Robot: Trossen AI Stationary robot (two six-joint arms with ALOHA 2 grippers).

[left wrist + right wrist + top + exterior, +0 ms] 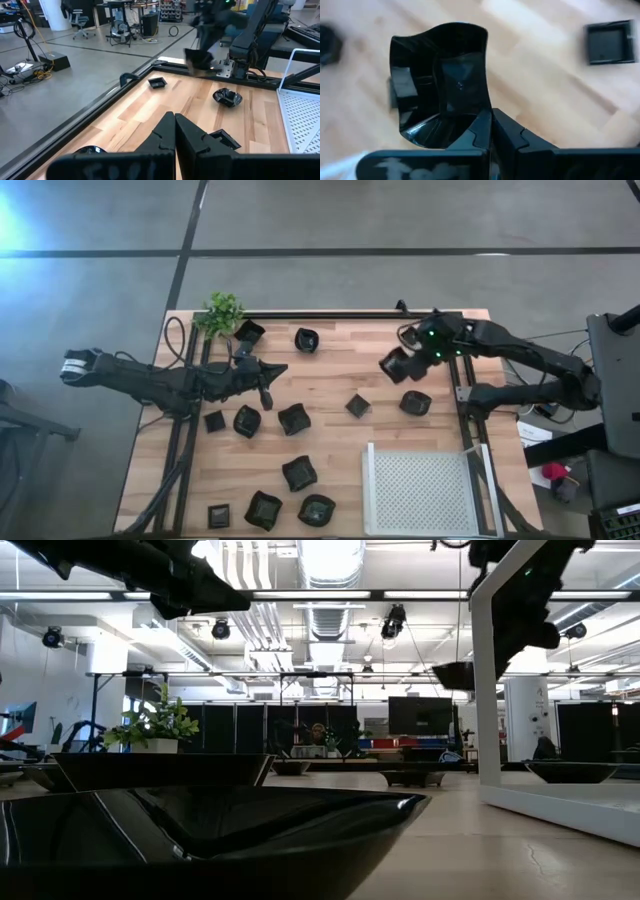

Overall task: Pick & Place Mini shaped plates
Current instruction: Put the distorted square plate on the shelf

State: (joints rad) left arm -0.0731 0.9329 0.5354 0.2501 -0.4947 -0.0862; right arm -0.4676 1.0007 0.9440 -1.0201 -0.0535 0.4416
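Holding a plate (pixel 440 85) pinched in right gripper (pixel 487 125) above far right table (pixel 330 395), left gripper (pixel 175 131) pressed together, empty, far left.

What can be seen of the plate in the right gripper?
The held plate is a small, glossy black, plastic-looking dish with a flat square base and raised, flaring walls. The right gripper, shut, pinches one wall, so the plate hangs tilted on edge above the wooden table near its far right side, touching nothing else.
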